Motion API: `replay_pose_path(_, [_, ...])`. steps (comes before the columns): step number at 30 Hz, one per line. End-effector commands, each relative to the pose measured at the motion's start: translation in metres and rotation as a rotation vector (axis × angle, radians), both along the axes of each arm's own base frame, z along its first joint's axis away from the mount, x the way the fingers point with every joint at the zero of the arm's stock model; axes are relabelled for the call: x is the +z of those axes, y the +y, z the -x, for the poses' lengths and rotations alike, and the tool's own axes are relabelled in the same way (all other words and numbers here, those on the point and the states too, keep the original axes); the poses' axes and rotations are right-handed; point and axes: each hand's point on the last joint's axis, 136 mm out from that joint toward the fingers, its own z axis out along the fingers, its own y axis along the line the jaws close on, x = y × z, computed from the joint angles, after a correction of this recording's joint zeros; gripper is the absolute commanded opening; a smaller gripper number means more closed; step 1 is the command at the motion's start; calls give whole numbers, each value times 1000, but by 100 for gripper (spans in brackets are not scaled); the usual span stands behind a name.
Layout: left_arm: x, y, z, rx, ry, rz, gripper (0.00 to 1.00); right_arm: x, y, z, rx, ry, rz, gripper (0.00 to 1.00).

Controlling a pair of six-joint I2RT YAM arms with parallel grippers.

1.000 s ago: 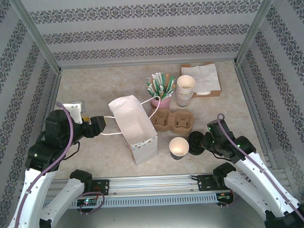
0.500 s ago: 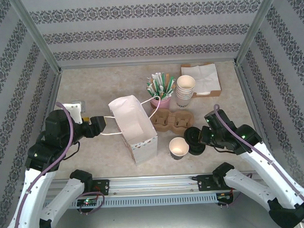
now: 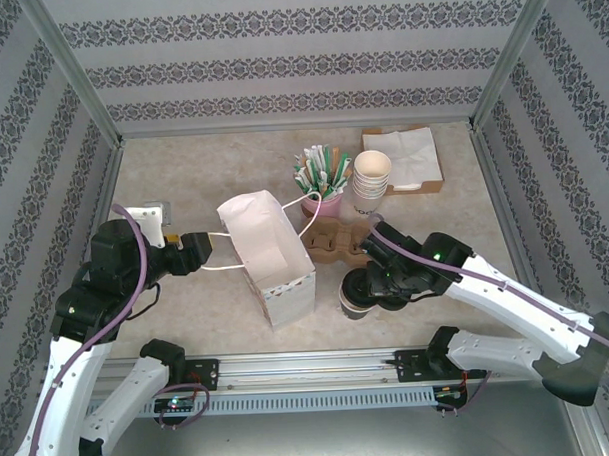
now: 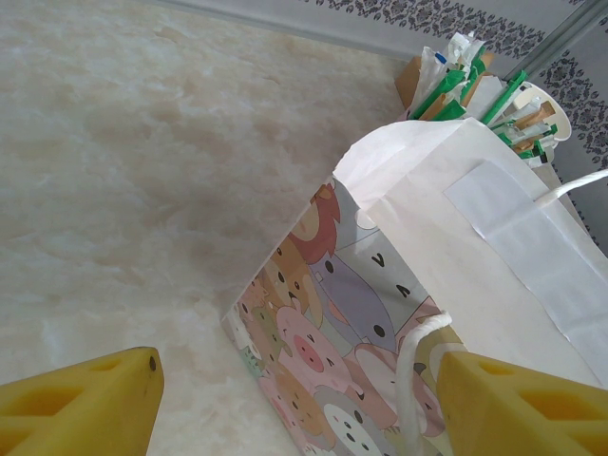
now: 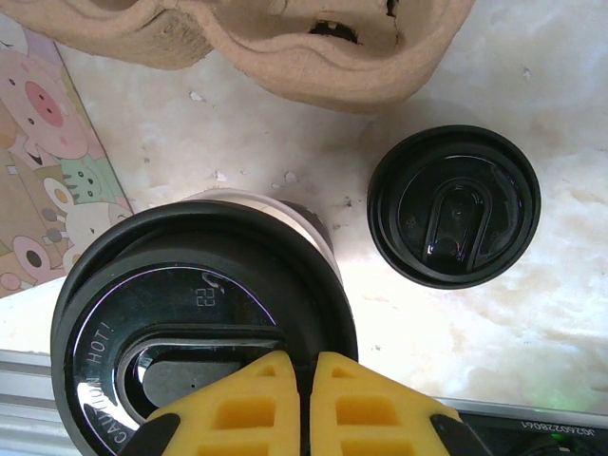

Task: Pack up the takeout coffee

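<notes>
**Off-centre lid risks tipping the coffee**

The right end effector point(image 5: 304, 361) is clamped on the black lid point(image 5: 161, 285), holding it over the takeout coffee cup point(image 5: 285, 204). The cup stands on the tabletop point(image 5: 285, 142) near the paper bag point(image 3: 270, 254) and the pulp carrier point(image 5: 285, 47). A pale sliver of rim shows beyond the lid, so pressing now could seat it crooked or topple the dark-sided cup. The left end effector point(image 4: 299, 370) gapes open by the bag handle point(image 4: 410, 380).

Tabletop point(image 3: 202, 172): smooth, matt, beige stone-look surface.
Paper bag point(image 4: 446, 180): matt white paper, one side printed with cartoon animals.
Cup carrier point(image 5: 313, 57): rough, fibrous brown moulded pulp.
Loose lid point(image 5: 190, 304): glossy black plastic with embossed lettering.
Takeout coffee point(image 5: 454, 204): lid of shiny black plastic catching the light.
Right fingers point(image 5: 252, 408): matt yellow plastic, finely ridged.
Base rail point(image 3: 309, 364): bare silvery metal.
</notes>
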Motion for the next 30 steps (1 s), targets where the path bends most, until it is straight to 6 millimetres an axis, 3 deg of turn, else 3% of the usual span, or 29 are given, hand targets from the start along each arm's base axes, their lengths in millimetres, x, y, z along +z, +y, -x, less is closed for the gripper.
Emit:
replay_pose_path(1, [10, 4, 0, 9, -36, -11, 76, -3, -2, -4, -17, -26, 39, 9])
replay_pose_path(15, [9, 3, -1, 8, -34, -5, 77, -20, 5, -4, -3, -15, 79, 10])
replay_pose_path(30, [7, 3, 0, 9, -30, -6, 76, -27, 0, 0, 12, -3, 147, 11])
